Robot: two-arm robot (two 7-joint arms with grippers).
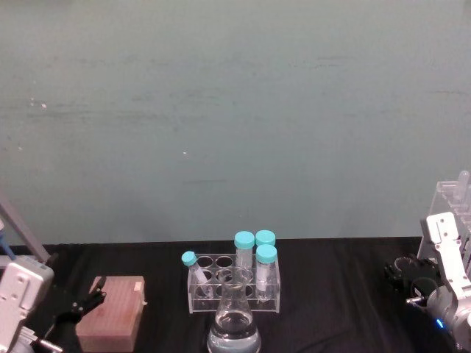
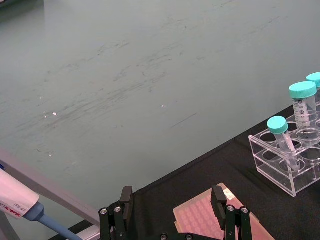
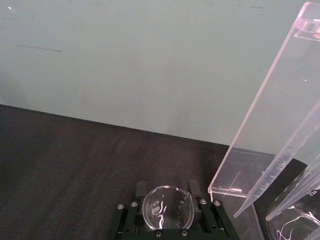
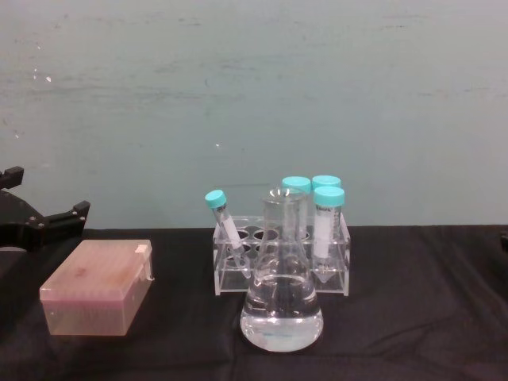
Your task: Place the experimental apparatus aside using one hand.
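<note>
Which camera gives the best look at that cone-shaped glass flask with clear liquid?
The chest view: the conical flask stands whole, side-on, before the tube rack, its liquid level plain. The head view looks down on it, base cut off at the picture's lower edge.

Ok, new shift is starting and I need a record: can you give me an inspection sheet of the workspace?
Surface: black cloth, no spills seen.
Job's things: conical flask, part-filled with clear liquid, front centre; tall acrylic rack at the right edge; small beaker.
Clutter: tube rack with four teal-capped tubes, centre; pink tip box, left.
Grippers: left gripper open, by the tip box; right gripper shut on the small beaker.
Cables: a blue one by the left arm, thin dark ones at the grippers.
Surroundings: plain teal wall.
</note>
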